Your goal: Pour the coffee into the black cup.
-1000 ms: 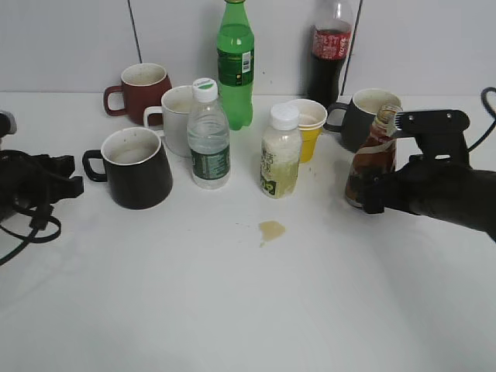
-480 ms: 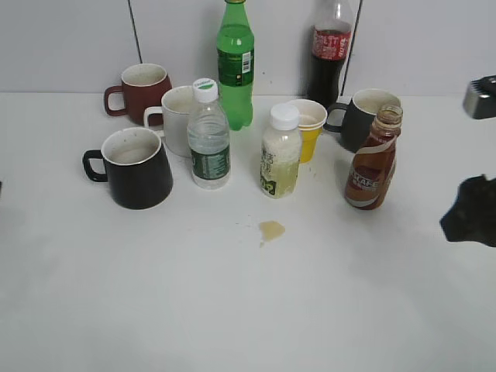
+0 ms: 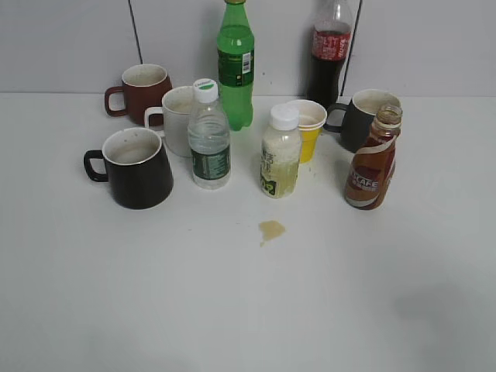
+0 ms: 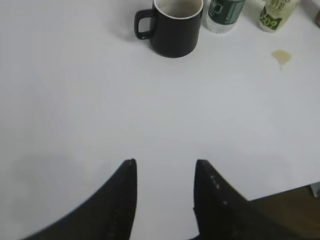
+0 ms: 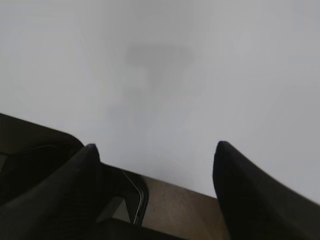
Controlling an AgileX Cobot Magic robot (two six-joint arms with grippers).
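Note:
The coffee bottle (image 3: pixel 372 161), brown with a "CAFE" label and no cap, stands upright at the right of the white table. The black cup (image 3: pixel 137 167) stands at the left, handle to the left; it also shows at the top of the left wrist view (image 4: pixel 172 25). Neither arm shows in the exterior view. My left gripper (image 4: pixel 165 162) is open and empty, over bare table well short of the cup. My right gripper (image 5: pixel 156 145) is open and empty over the table's edge, with no task object in its view.
Behind and between stand a maroon mug (image 3: pixel 142 91), a white mug (image 3: pixel 177 116), a water bottle (image 3: pixel 208 136), a green bottle (image 3: pixel 235 66), a pale juice bottle (image 3: pixel 280 153), a yellow cup (image 3: pixel 308 128), a cola bottle (image 3: pixel 329 50) and a dark grey mug (image 3: pixel 363 116). A brown spill (image 3: pixel 271 229) lies mid-table.
My right gripper has let go of the coffee bottle and drawn back right, out of the exterior view. The left arm has also left that view. The bottle stays upright.

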